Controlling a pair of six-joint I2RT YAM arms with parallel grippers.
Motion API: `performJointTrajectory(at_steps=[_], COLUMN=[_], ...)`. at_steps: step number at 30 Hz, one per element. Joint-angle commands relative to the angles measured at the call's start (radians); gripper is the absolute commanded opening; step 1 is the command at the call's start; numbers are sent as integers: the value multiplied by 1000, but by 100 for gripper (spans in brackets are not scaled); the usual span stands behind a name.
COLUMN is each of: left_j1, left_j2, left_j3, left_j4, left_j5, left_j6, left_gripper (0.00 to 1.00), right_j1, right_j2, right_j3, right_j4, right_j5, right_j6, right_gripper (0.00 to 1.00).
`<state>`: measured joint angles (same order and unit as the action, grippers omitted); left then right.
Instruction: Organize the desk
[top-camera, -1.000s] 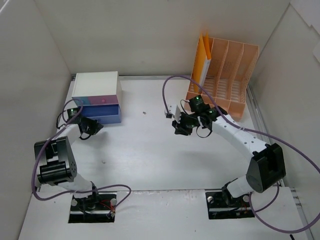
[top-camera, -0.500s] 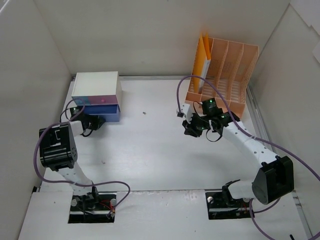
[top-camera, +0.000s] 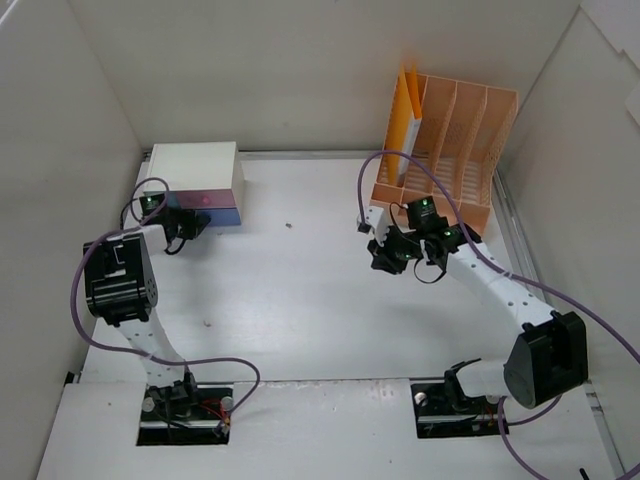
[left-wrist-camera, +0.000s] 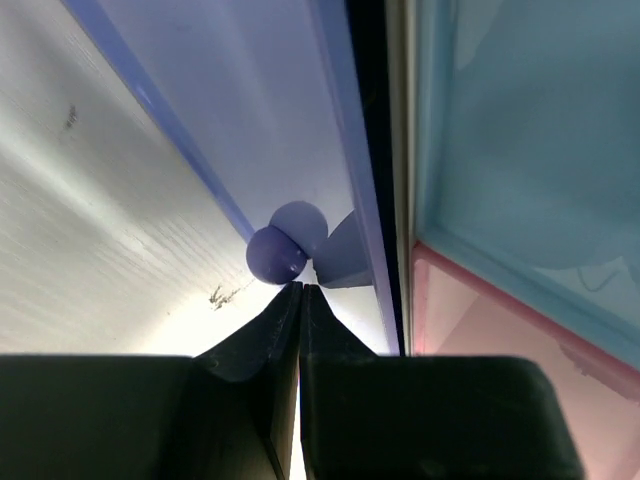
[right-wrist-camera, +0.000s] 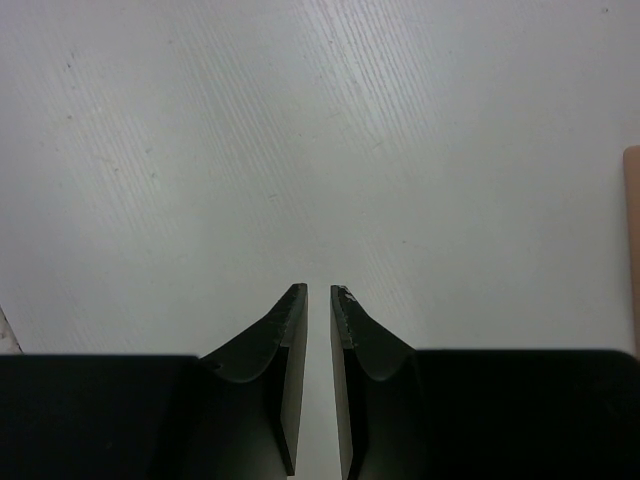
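Observation:
The desk (top-camera: 290, 300) is a large white tabletop between tall white walls. My left gripper (top-camera: 188, 226) is shut and empty at the front of the white drawer box (top-camera: 195, 168). In the left wrist view its tips (left-wrist-camera: 300, 287) touch the round purple knob (left-wrist-camera: 277, 254) of the purple drawer (left-wrist-camera: 250, 110), which sits almost flush in the box. My right gripper (top-camera: 386, 262) hovers over bare desk in front of the file rack. In the right wrist view its jaws (right-wrist-camera: 318, 290) stand nearly together with a narrow gap and hold nothing.
A peach slotted file rack (top-camera: 462, 150) stands at the back right with an orange folder (top-camera: 403, 118) upright in its left slot. A small dark speck (top-camera: 288, 226) lies mid-desk. Pink (left-wrist-camera: 480, 330) and light blue (left-wrist-camera: 530, 130) drawer fronts show beside the purple one.
My left gripper has moved towards the back and pushed the purple drawer into the box. My right gripper moved to the right over the first half second, then held still.

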<state>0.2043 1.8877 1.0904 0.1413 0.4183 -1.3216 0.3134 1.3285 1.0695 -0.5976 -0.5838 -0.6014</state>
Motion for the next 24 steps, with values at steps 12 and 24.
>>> performJointTrajectory(at_steps=[12,24], left_j1=[-114,-376], left_j2=[-348,-827], left_j3=[-240,-214], left_j4=[70,-312], left_j5=[166,19], left_j6=[191,783], left_gripper=[27,64], right_j1=[-54,-233], right_j2=[-69,-26], right_j3=[3,168], right_j4=[51,96], right_j5=[19,378], right_j6=[67,511], right_gripper=[44,98])
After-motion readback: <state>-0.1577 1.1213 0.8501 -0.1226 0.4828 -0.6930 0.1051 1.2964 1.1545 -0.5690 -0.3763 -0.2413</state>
